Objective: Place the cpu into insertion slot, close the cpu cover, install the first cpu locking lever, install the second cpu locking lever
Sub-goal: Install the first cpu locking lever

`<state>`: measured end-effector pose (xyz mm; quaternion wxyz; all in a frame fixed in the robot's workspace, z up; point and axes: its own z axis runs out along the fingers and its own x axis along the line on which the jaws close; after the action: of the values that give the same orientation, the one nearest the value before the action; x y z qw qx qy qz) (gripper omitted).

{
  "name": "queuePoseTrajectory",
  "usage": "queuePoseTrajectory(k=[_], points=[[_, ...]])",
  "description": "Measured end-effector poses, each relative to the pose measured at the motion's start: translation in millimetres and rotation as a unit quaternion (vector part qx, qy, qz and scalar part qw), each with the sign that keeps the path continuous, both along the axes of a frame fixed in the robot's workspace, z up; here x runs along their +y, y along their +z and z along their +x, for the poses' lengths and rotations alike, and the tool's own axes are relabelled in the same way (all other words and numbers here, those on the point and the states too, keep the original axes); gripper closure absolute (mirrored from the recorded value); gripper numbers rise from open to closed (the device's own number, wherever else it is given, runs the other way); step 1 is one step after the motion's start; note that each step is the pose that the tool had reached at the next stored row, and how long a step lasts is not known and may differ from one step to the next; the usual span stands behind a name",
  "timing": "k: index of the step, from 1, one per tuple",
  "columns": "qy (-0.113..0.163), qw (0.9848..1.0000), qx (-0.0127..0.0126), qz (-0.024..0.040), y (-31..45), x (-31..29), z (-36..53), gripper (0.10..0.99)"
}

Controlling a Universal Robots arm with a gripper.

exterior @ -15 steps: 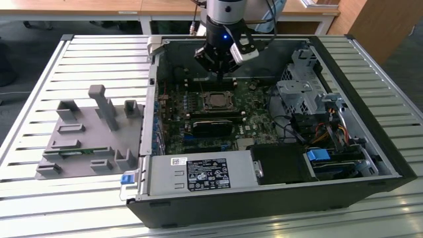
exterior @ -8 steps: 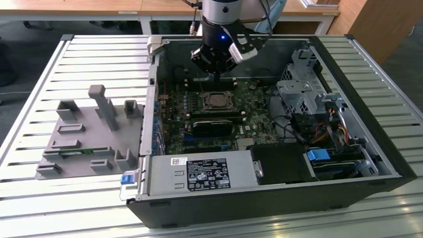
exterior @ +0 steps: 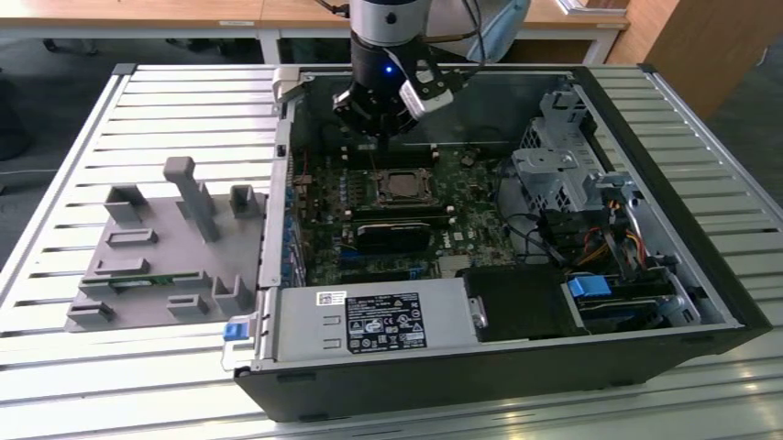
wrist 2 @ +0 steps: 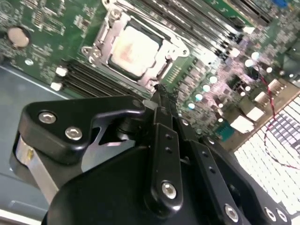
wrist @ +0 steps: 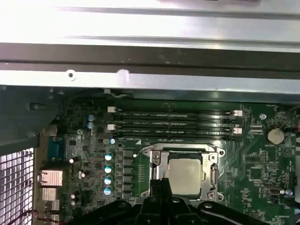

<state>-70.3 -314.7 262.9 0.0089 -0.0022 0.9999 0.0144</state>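
The cpu (wrist: 186, 174) sits in its socket near the middle of the green board (wrist: 253, 154), with the cpu cover (wrist 2: 104, 38) folded flat around it. The claw (wrist 2: 161, 92) is clenched, nothing visibly between its tips, which hover just beside the socket's edge. This looks like lever work. It calls for a steady downward push, then sideways under the hook, keeping clear of the memory slots (wrist: 173, 123).

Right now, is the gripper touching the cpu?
Apart. In the second wrist view the gripper ends short of the cpu; the rim of the cpu cover shows between them.
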Motion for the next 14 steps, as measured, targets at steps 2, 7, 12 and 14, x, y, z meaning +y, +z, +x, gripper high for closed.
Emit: queuePoseTrajectory(k=[2, 7, 12, 14], points=[[0.000, 1.0000, 0.0000, 0.0000, -0.1, 0.0, -5.2, 0.980], [-0.001, 1.0000, -0.0001, 0.0001, -0.8, 0.1, -15.9, 0.980], [-0.001, 1.0000, 0.0000, 0.0000, -2.1, 1.5, -20.1, 0.980], [-0.001, 1.0000, 0.0000, 0.0000, -2.9, 4.0, -20.9, 0.980]])
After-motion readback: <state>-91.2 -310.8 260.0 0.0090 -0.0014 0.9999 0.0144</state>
